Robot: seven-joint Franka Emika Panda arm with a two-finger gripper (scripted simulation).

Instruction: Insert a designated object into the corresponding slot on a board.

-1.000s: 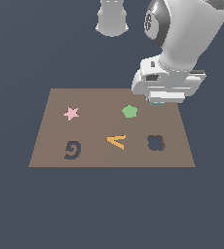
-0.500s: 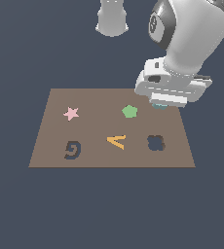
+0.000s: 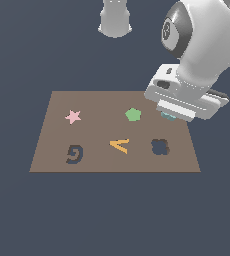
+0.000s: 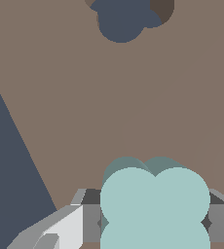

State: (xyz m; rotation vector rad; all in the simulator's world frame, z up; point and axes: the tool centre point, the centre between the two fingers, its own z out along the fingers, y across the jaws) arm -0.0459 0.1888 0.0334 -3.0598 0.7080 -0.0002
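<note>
The pale teal lobed block (image 4: 155,204) fills the wrist view between my two fingers, one finger (image 4: 67,226) on each side, so my gripper (image 4: 155,223) is shut on it. In the exterior view only a teal sliver of the block (image 3: 168,117) shows under the white hand, and my gripper (image 3: 169,116) hangs over the brown board (image 3: 97,162) near its far corner at the exterior view's right. The dark lobed slot (image 3: 160,147) lies a little nearer the camera than the block. The slot (image 4: 121,19) also shows in the wrist view, apart from the block.
On the board are a green pentagon (image 3: 133,114), a pink star (image 3: 73,117), an orange V-shaped piece (image 3: 120,145) and a dark G-shaped cutout (image 3: 74,154). The arm's grey base (image 3: 115,19) stands beyond the board. Dark floor surrounds the board.
The hand with the teal block has shifted slightly toward the exterior view's right and a little lower over the board's far corner. Nothing on the board has moved.
</note>
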